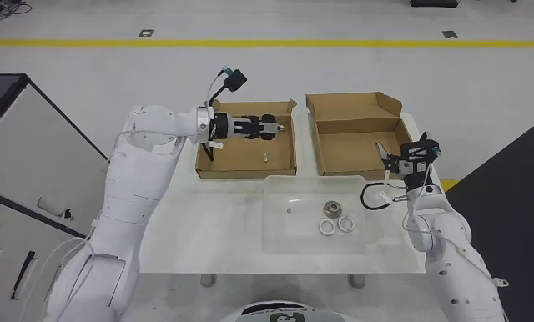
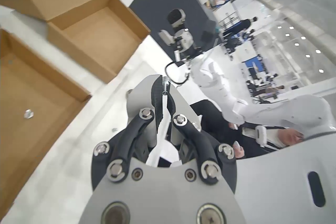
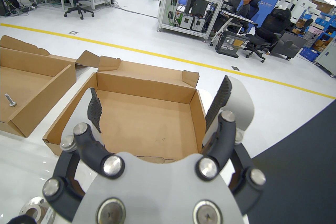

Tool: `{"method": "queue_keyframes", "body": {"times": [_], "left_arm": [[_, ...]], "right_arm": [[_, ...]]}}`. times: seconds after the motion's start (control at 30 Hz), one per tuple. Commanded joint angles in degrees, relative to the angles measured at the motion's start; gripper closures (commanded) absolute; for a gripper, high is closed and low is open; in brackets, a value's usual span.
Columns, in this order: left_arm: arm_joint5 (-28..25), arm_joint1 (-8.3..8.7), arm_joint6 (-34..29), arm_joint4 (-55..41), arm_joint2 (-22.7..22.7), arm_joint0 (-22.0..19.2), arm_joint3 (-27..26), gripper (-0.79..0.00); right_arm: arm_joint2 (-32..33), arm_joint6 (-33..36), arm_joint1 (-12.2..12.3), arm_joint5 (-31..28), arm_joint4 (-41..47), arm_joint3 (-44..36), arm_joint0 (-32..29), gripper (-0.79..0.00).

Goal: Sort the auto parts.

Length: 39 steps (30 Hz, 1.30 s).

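Overhead, the left claw (image 1: 275,127) hangs above the left brown cardboard box (image 1: 242,161), clamped on a small silver threaded bolt (image 1: 282,127). A second silver bolt (image 1: 265,158) lies on that box's floor. The right brown cardboard box (image 1: 359,151) sits just beside it, and the right claw (image 1: 385,159) hovers at its right edge. Nearer the robot on the white table (image 1: 209,230), a clear plastic tray (image 1: 284,234) holds a grey metal flange (image 1: 332,208) and two white rings (image 1: 327,227) close together. It also holds a tiny part (image 1: 288,210), too small to identify.

From the left wrist, the ribbed black pads (image 2: 156,99) press together on the held bolt's thread, and the lying bolt (image 2: 28,113) shows head-on in the left box.

From the right wrist, the right claw's fingers (image 3: 94,107) stand wide apart above the right box's near wall, gripping nothing. The lying bolt rests in the neighbouring box.
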Motion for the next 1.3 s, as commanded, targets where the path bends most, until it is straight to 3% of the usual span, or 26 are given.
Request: {"method": "queue_keyframes", "body": {"times": [0.0, 0.27, 0.57, 0.67, 0.77, 0.9, 1.1, 1.27], "left_arm": [[0.3, 0.0, 0.0, 3.1, 1.3, -1.8, 2.5, 0.0], [1.8, -0.44, 1.7, 11.8, 6.6, -7.3, 10.9, 0.0], [1.8, -0.44, 1.7, 11.8, 6.6, -7.3, 10.9, 0.0], [3.6, -0.5, 4.5, 16.4, 8.6, -6.5, 11.6, 0.0], [8.1, -1.06, 5.3, 22.6, 12.2, -8.4, 15.4, 0.0], [13.4, -2.98, 7.1, 28.3, 18.5, -11.7, 21.8, 0.0], [15.3, -6.46, 9.4, 32.5, 26.1, -16.6, 32.3, 0.0], [16.1, -9.37, 11.1, 33.2, 30.0, -19.4, 39.7, 0.0]], "right_arm": [[0.0, 0.0, 0.0, 0.0, 0.0, 0.0, 0.0, -0.785], [0.0, 0.0, 0.0, 0.0, 0.0, 0.0, 0.0, -0.785], [0.0, 0.0, 0.0, 0.0, 0.0, 0.0, 0.0, -0.785], [0.0, 0.0, 0.0, 0.0, 0.0, 0.0, 0.0, -0.785], [0.0, 0.0, 0.0, 0.0, 0.0, 0.0, 0.0, -0.785], [0.0, 0.0, 0.0, 0.0, 0.0, 0.0, 0.0, -0.785], [0.0, 0.0, 0.0, 0.0, 0.0, 0.0, 0.0, -0.785], [0.0, 0.0, 0.0, 0.0, 0.0, 0.0, 0.0, -0.785]]}}
